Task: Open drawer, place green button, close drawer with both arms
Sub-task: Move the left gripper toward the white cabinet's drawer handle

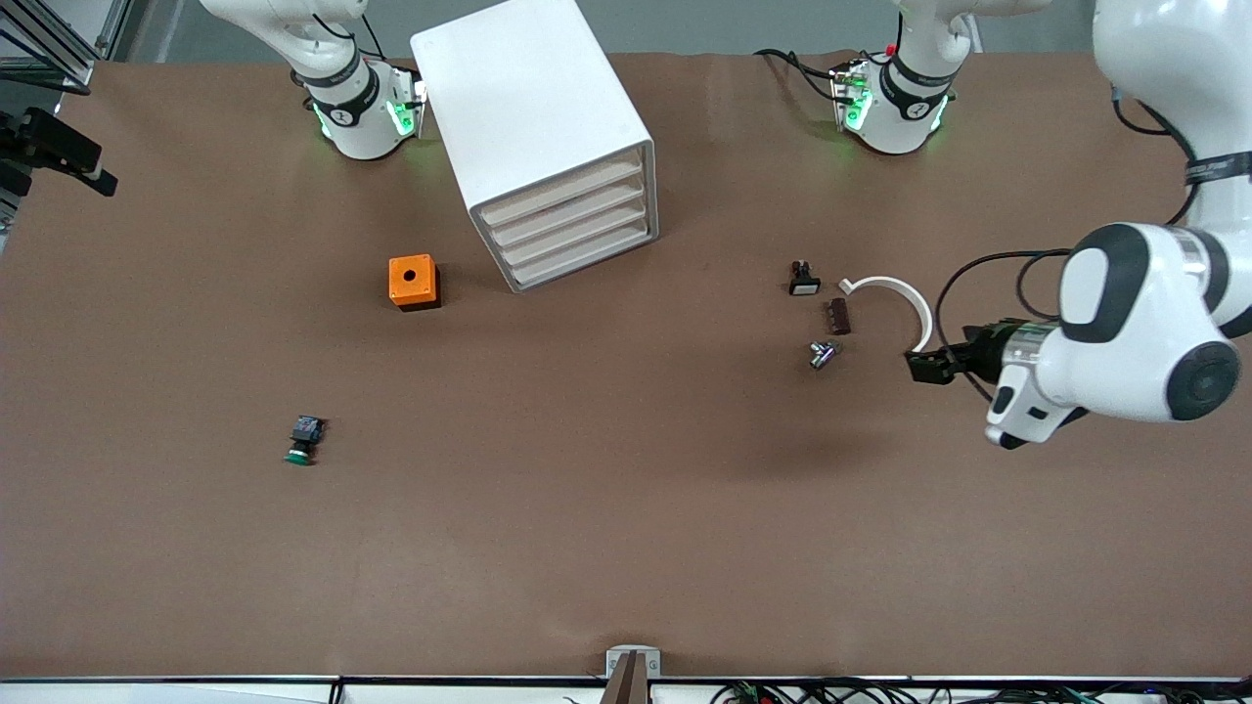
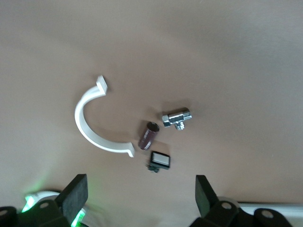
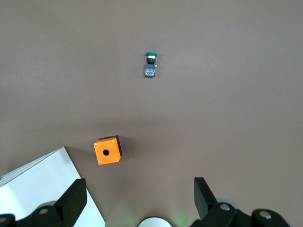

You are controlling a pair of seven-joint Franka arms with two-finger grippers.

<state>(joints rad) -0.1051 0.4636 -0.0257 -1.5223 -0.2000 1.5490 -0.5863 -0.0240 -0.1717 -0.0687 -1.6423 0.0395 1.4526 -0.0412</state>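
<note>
At the right arm's end of the table, the right gripper point(image 3: 138, 189) hangs high with its fingers point(image 3: 71, 198) spread wide and nothing between them. It is partly visible at the left edge of the front view. Its wrist view looks straight down on the orange box with a round hole point(image 3: 107, 151) and a corner of the white four-drawer cabinet point(image 3: 42, 184).

The small push button with green cap and dark body point(image 3: 150, 64) lies on its side on bare brown table point(image 1: 626, 508). It is well apart from the orange box, nearer the front edge, toward the right arm's end. Its long axis runs roughly from the base edge to the front edge, with the cap pointing at the front edge. A pinch across the body needs the jaws turned square to that line.

The left gripper point(image 1: 924, 367) is over the left arm's end, also spread and empty. Below it are a white curved plastic clip point(image 2: 92, 125), a brown cylinder point(image 2: 148, 135), a chrome fitting point(image 2: 177, 118) and a black-and-white switch part point(image 2: 159, 160). None of these is the target, and the button is well apart from all of them.

All four cabinet drawers look shut. Their fronts point(image 1: 572, 227) face the front edge, angled slightly toward the left arm's end.

My read: the right arm is the nearer one for the button, so the left arm suits the drawer pull.
</note>
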